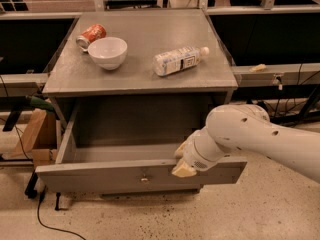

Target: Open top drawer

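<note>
1 bowl [107, 52] | 1 can [90, 36] | 1 bottle [179, 60] | 1 tool [181, 160] at top drawer [110, 173]

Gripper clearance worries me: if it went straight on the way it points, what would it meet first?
Probably the front panel of the top drawer: the gripper points down-left at its upper edge, seemingly touching it, though depth is unclear.

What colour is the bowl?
White round bowl, camera view; gripper at front edge of grey metal top drawer.

Smooth white rounded arm [260, 139], small dark holes; cream-yellow hand [183, 169] at top drawer [100, 176] front rim.
</note>
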Robot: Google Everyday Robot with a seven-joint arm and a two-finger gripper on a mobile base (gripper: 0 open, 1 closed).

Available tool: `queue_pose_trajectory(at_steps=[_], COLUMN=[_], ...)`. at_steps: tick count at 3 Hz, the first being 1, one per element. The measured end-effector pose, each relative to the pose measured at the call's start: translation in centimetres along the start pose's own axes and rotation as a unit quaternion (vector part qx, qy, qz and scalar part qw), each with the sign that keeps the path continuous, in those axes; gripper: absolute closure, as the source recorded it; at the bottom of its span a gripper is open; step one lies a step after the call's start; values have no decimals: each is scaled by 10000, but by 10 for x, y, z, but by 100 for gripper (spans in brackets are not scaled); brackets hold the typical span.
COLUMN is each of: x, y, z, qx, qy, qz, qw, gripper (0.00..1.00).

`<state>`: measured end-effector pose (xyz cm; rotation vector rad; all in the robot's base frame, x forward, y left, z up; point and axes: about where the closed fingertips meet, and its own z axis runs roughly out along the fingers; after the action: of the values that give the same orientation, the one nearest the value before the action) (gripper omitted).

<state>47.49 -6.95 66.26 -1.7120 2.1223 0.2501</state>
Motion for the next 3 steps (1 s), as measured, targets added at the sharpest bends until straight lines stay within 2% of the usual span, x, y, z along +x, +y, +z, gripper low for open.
queue_pose_trajectory(at_steps=[1, 2, 3], x=[0, 0, -2], y=[0, 0, 1], z=[-1, -1, 0], qx=[0, 0, -39], qy=[0, 0, -36], qz=[0, -1, -49], qw=[10000, 10000, 10000], gripper=[11, 0, 0])
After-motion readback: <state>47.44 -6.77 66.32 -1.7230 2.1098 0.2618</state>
